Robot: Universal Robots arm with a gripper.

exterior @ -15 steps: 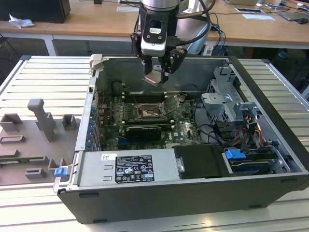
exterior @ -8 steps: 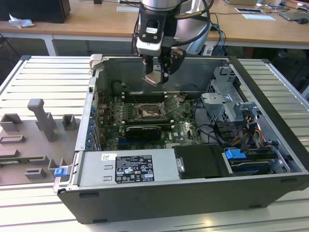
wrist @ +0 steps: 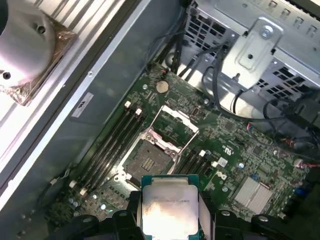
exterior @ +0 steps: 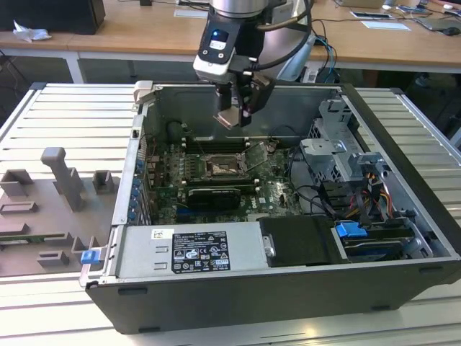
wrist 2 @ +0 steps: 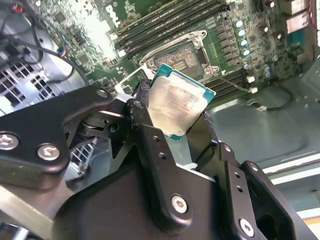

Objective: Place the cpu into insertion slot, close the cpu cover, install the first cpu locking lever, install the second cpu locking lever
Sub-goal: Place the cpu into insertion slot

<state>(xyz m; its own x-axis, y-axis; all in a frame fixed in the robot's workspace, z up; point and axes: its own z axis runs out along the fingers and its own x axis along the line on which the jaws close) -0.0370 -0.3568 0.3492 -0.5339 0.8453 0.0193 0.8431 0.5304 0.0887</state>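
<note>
A: Holding anything in the claw?
B: Clamped on the chip, pinching two opposite edges. Hangs in mid-air, touching nothing else.
A: Hard to handle?
B: Looks light, thin and stiff; probably fragile underneath, and slippery on that smooth metal top. Best gripped by the edges, as now, never across the flat faces.
A: And further out?
B: In the exterior view, hovers with the socket at about six o'clock, bare and well apart. Can make out the cover tipped up at three o'clock of the socket. Beyond, just the open case resting on the ribbed surface.
</note>
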